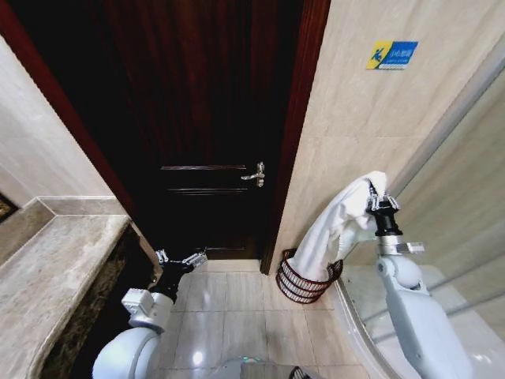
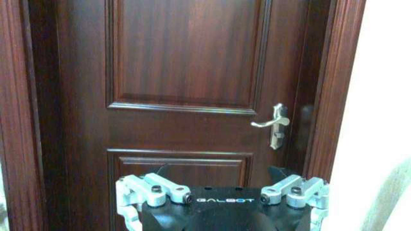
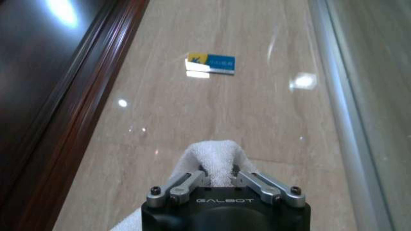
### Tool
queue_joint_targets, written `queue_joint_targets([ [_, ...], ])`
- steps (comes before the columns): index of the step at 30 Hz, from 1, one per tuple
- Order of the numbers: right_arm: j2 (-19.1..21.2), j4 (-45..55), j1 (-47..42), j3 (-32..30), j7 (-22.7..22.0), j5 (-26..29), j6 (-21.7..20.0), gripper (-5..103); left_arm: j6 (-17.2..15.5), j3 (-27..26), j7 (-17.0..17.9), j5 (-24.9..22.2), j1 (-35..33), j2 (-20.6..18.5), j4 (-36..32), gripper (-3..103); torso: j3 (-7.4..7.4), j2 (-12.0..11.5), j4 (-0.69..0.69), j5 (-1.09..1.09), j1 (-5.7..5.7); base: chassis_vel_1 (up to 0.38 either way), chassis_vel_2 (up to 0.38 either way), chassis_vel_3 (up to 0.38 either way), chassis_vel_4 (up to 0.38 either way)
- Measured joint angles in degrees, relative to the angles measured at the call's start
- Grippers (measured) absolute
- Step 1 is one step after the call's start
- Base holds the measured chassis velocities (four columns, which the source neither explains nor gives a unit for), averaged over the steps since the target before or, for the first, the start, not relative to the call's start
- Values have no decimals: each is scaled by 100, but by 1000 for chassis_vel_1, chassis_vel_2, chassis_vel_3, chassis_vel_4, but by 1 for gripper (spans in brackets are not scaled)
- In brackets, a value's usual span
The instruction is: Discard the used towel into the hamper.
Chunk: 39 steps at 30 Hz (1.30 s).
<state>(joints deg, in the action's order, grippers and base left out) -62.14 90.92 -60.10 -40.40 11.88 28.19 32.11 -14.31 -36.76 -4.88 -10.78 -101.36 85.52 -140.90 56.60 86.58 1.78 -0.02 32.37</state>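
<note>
Pinched between the fingers of the right gripper [image 3: 220,175], a fold of white towel [image 3: 215,156] bulges up just ahead of the black wrist housing. From the head view that right gripper [image 1: 379,199] is raised high on its upright arm, close to the beige tiled wall, with its jaws closed on the towel's top edge. The towel [image 1: 335,229] hangs down and to the robot's left from the grip in a long drape, and its lower end dips inside the hamper [image 1: 304,284]. The hamper, a round dark reddish-brown wire basket, stands on the tiled floor [image 1: 229,308] in the corner between the wall and the door frame, below the gripper and slightly to its left. A blue and yellow sign [image 1: 391,54] is fixed to the wall above.

Low on the other side, the left gripper [image 1: 180,259] is held out in front of the dark wooden door [image 1: 205,118], its fingers spread apart and holding nothing. The door's silver lever handle [image 2: 273,122] sits above and beyond it. A marble worktop [image 1: 47,268] runs along the robot's left.
</note>
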Motion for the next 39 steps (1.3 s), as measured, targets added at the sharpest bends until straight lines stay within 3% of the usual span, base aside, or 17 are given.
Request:
queue_joint_targets([
  [18, 2, 36, -137, -104, 315, 137, -61, 10, 0, 0, 0, 0, 0, 0, 0, 100, 1, 1, 1, 2, 3, -15, 17, 14, -16],
  [31, -137, 186, -422, -162, -23, 143, -53, 10, 0, 0, 0, 0, 0, 0, 0, 100, 0, 1, 1, 2, 1, -25, 26, 29, -20],
  [39, -145, 246, -572, -250, 13, 107, -190, 10, 0, 0, 0, 0, 0, 0, 0, 100, 0, 1, 0, 1, 1, 0, 0, 0, 0],
])
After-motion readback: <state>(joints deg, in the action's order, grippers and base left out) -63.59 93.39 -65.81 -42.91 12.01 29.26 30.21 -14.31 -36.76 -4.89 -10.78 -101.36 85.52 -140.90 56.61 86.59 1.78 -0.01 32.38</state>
